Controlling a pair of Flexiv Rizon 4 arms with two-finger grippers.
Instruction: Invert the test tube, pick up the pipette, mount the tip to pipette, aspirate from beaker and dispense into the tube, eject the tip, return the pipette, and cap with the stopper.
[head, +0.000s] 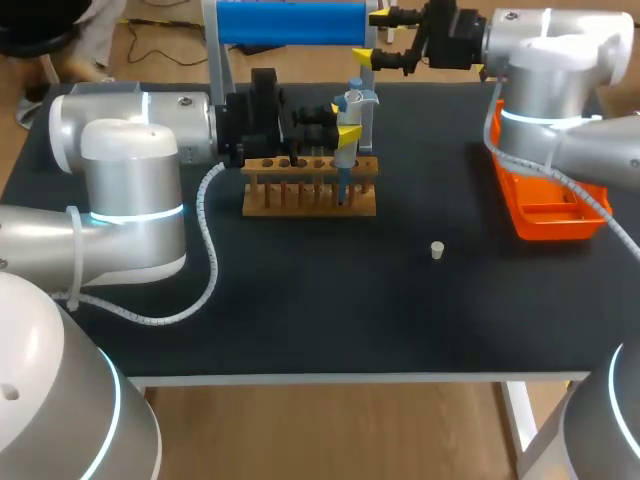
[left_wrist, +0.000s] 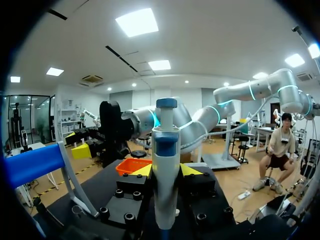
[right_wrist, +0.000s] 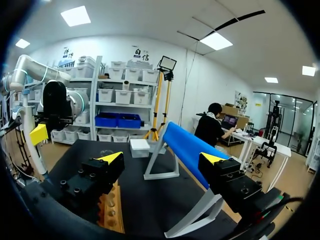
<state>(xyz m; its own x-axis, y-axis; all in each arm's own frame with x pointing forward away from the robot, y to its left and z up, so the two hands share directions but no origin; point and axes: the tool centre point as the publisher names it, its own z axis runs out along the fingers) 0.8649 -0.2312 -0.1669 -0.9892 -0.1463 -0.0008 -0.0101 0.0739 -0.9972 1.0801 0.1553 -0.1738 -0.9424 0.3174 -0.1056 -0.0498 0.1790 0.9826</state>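
Wooden rack (head: 310, 186) stands near the table's (head: 300, 310) rear edge; over its right end the left gripper (head: 345, 128) clamps the upright pipette (head: 346, 165). The right gripper (right_wrist: 161, 159) hangs wide open, empty, at the rear edge. The stopper (head: 436, 250) lies alone on open surface, well apart from the orange tray (head: 550, 215) at the right edge.

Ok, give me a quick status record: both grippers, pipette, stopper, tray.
left gripper: fingers shut on the pipette
pipette: upright, at the right end of the wooden rack
right gripper: fingers open, empty, beside the blue bar
stopper: alone on the table, apart from the rack
orange tray: at the table's right edge
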